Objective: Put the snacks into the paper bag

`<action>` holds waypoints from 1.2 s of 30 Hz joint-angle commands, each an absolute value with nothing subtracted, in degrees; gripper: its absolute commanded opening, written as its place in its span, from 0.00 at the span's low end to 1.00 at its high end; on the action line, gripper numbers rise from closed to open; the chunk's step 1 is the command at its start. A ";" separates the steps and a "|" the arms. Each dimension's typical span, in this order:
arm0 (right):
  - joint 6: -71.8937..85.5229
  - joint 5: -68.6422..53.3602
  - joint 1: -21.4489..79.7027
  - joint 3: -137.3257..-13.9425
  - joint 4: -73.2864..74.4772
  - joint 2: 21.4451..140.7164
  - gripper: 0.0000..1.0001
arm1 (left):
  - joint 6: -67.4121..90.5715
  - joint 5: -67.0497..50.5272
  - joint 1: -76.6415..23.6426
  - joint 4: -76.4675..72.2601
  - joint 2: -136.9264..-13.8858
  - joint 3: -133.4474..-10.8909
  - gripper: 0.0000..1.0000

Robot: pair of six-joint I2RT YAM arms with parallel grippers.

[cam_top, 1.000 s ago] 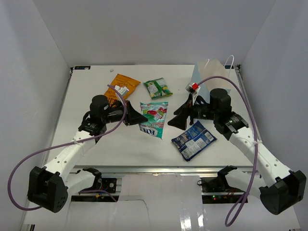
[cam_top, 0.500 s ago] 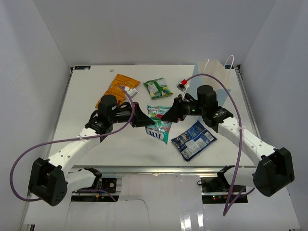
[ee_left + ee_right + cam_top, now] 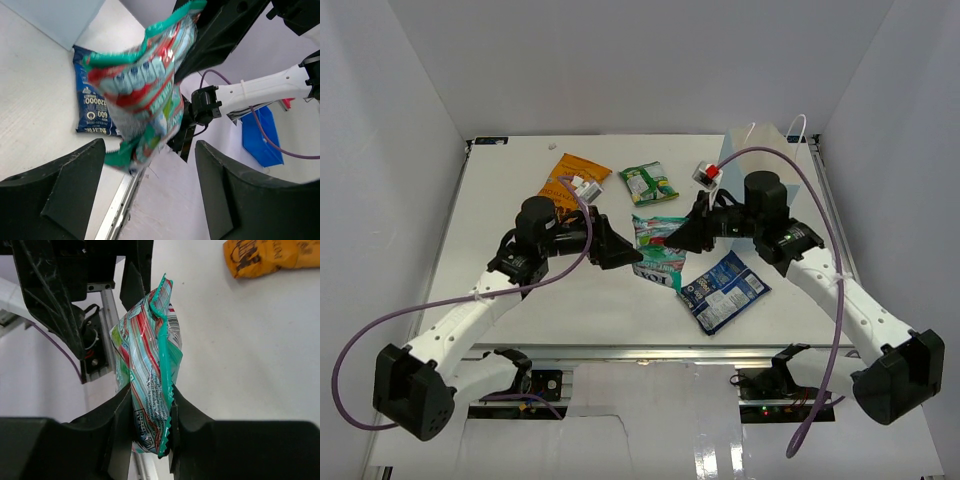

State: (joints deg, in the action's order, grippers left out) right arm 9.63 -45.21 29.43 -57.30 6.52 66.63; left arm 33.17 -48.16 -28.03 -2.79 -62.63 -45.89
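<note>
The teal snack packet [image 3: 658, 252] hangs above the table's middle, and my right gripper [image 3: 685, 235] is shut on its edge. In the right wrist view the fingers [image 3: 117, 412] pinch the packet [image 3: 147, 365] near its serrated end. My left gripper [image 3: 620, 250] stands open just left of it; in the left wrist view the packet [image 3: 145, 85] floats ahead of the spread jaws [image 3: 150, 150], touching neither. The light-blue paper bag [image 3: 765, 150] stands at the back right, behind the right arm. The orange chip bag [image 3: 570, 172], green packet [image 3: 648, 183] and blue-and-white packet [image 3: 723, 290] lie flat on the table.
White walls close in the table on three sides. The blue-and-white packet [image 3: 95, 107] lies directly under the right arm, near the paper bag's base [image 3: 55, 20]. The orange bag [image 3: 270, 255] lies behind the left arm. Cables loop from both wrists.
The left gripper, which was shut on the teal packet, has opened and let it go. The right gripper has shut on it and both arms have shifted slightly.
</note>
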 commanded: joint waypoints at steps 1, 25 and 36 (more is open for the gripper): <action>-1.74 -46.15 26.12 -64.85 11.24 62.23 0.23 | 24.73 -45.36 -28.30 5.50 -55.74 -50.44 0.84; -8.08 -0.81 3.96 -90.53 7.57 67.93 0.22 | 11.69 -19.69 -28.30 20.04 -45.97 -44.91 0.95; -10.63 -2.37 3.96 -79.74 4.22 71.99 0.32 | 11.69 -19.60 -28.30 20.13 -45.70 -44.83 0.95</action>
State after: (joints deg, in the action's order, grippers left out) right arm -9.43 -2.31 4.08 -82.17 10.41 73.45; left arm 12.45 -20.08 -28.14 20.12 -46.89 -44.64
